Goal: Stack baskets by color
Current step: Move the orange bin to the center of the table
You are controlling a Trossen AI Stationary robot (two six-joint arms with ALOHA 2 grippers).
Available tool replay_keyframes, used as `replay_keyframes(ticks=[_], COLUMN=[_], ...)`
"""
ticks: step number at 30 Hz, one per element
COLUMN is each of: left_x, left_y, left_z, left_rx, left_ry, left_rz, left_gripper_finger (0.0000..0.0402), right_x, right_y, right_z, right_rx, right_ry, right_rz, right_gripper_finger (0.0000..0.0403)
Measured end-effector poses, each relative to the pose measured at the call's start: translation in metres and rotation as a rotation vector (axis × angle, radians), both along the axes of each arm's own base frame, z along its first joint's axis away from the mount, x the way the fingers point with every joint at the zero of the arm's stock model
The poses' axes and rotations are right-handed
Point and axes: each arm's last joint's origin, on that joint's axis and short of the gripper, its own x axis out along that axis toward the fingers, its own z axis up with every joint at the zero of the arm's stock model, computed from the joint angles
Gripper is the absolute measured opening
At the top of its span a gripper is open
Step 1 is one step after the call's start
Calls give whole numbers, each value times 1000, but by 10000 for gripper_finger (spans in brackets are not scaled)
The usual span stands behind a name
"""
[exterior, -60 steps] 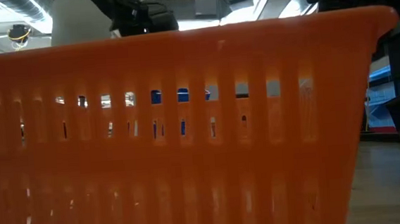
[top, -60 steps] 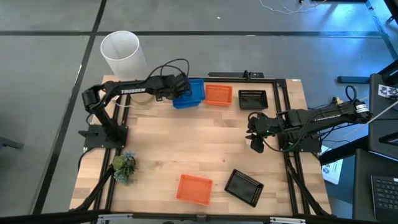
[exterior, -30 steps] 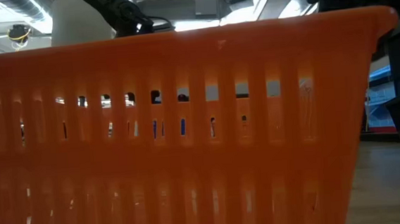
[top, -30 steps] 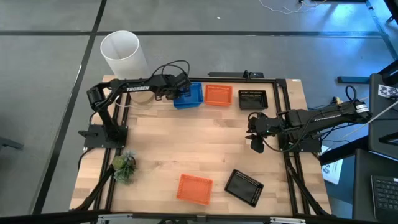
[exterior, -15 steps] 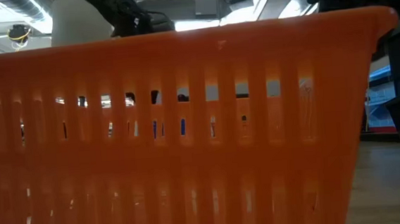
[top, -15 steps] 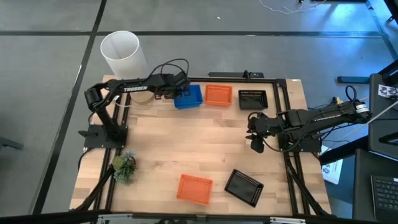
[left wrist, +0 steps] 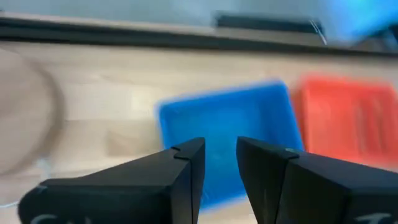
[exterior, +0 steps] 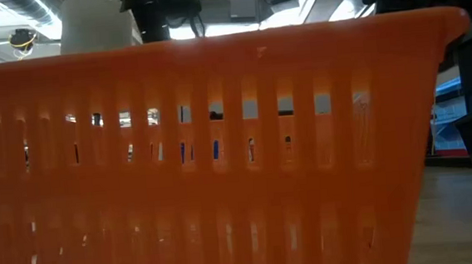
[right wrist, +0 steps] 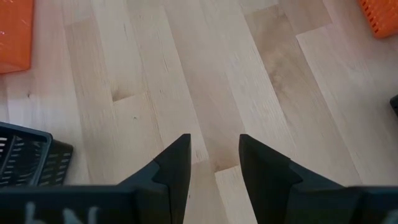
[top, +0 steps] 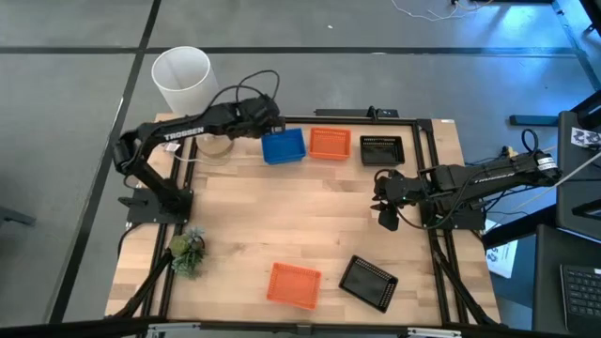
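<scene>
Along the table's far edge a blue basket (top: pixel 284 145), an orange basket (top: pixel 330 143) and a black basket (top: pixel 381 149) stand in a row on their bases. Another orange basket (top: pixel 293 284) and another black basket (top: pixel 367 282) lie near the front edge. My left gripper (top: pixel 269 122) hangs open above the blue basket's left end; in its wrist view (left wrist: pixel 221 168) the blue basket (left wrist: pixel 230 127) lies below the fingers, apart from them. My right gripper (top: pixel 382 202) is open over bare wood at the right (right wrist: pixel 214 162).
A tall white lamp (top: pixel 185 80) stands at the far left corner, and a small green plant (top: pixel 188 252) sits at the left edge. The near orange basket (exterior: pixel 221 158) fills the low view. Bare wood lies across the table's middle.
My left gripper has come off the blue basket's left end, rising almost straight up. The blue basket stays at the far edge, resting level.
</scene>
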Motion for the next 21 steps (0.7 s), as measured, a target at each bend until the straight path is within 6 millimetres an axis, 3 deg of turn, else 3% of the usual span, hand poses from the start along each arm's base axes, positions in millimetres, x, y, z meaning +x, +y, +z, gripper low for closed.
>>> replay_keyframes(ticks=[3, 5, 11, 17, 21], left_x=[15, 25, 45, 36, 26], left_y=[-21, -45, -143, -232, -276], left_z=[-5, -7, -6, -6, -4], left_rx=[-51, -99, -164, -107, -22], left_ry=[16, 23, 8, 46, 30], left_rz=[-228, -414, -815, -1055, -1168], left_gripper_finger=[83, 83, 83, 82, 82], right_x=[0, -1, -1, -1, -1], right_y=[0, 0, 0, 0, 0], right_z=[0, 0, -1, -1, -1], right_rx=[0, -1, -2, -1, 12], right_ry=[1, 8, 18, 18, 17], right_rz=[0, 1, -1, -2, -22], right_gripper_finger=[135, 135, 135, 135, 135])
